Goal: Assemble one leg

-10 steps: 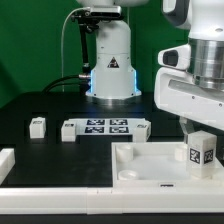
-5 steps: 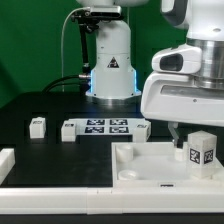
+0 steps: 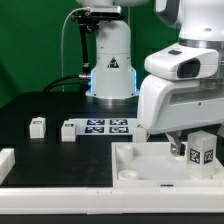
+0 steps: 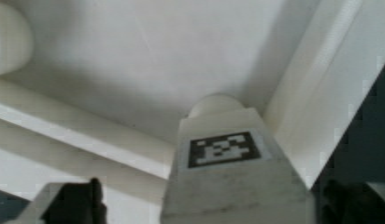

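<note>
A leg [image 3: 204, 150], a chunky white block with a square marker on its face, stands upright on the large white square panel [image 3: 140, 172] at the exterior view's right. My gripper [image 3: 186, 148] hangs over it, its big white hand above the leg and one finger just beside the leg's left side. In the wrist view the leg [image 4: 224, 160] sits between my two dark fingers [image 4: 72, 200], with a gap showing on each side. The gripper [image 4: 215, 208] is open and not clamped on the leg. The panel's raised rim [image 4: 100, 125] runs past the leg.
A second small white block [image 3: 37, 126] lies on the dark table at the exterior view's left. The marker board [image 3: 98, 127] lies in the middle, with another small white piece [image 3: 143, 128] at its right end. A white part [image 3: 5, 160] lies at the left edge. The robot base [image 3: 110, 60] stands behind.
My hand has shifted toward the exterior view's left and looks larger in that view. The leg has stayed in the same spot on the panel.
</note>
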